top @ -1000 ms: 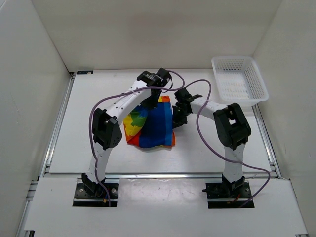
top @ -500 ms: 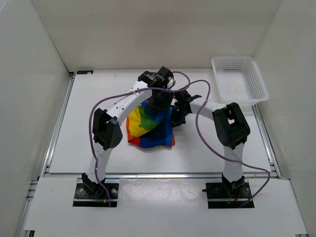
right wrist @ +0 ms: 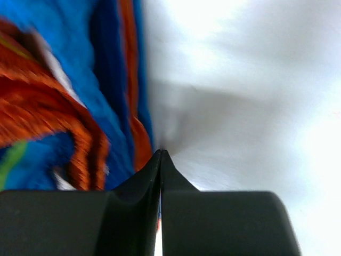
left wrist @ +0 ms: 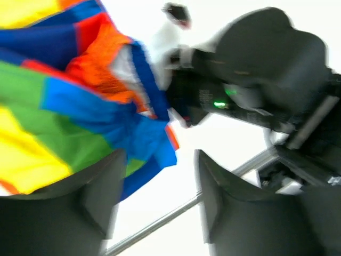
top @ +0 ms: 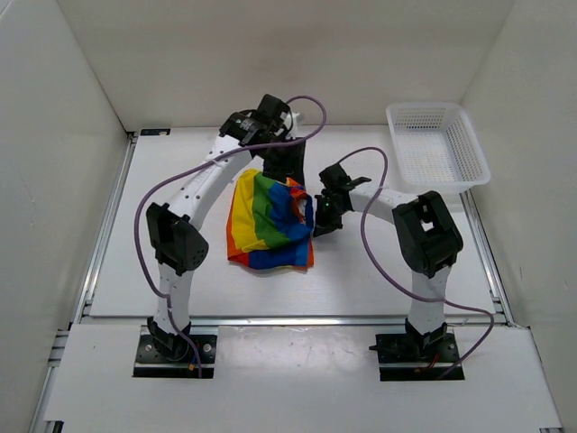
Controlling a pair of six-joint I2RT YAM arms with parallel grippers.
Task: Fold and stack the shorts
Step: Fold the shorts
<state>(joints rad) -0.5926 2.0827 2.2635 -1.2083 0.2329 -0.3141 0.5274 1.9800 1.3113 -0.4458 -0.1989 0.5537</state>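
Your rainbow-striped soft cloth shorts point(top: 269, 221) lie in a loose, crumpled heap near the middle of the white counter point(top: 180, 180), a little nearer its front edge than its back edge. From above you see yellow, green and orange bands on the left of the heap, blue along the front and right, and a bunched-up ridge at the back right.

Your right gripper point(top: 323, 216) sits at the right side of the heap, touching it. Its wrist view shows the two black fingers point(right wrist: 133, 213) pressed flat together, their tips meeting right at the orange-and-blue hem of the shorts point(right wrist: 64, 106). In the left wrist view the cloth point(left wrist: 64, 106) gathers in folds toward that same gripper point(left wrist: 197, 96), but it is closed beside the hem, not holding it.

Your left gripper point(top: 286, 171) hangs just behind the heap, toward the back edge of the counter. Its fingers point(left wrist: 101, 202) are spread wide and nothing lies between them. A blue corner of the shorts reaches just above the gap. That view is blurred, so you cannot tell if the cloth touches either fingertip.

The white mesh plastic basket point(top: 437, 144) stands at the back right corner of the counter, well apart from the shorts.
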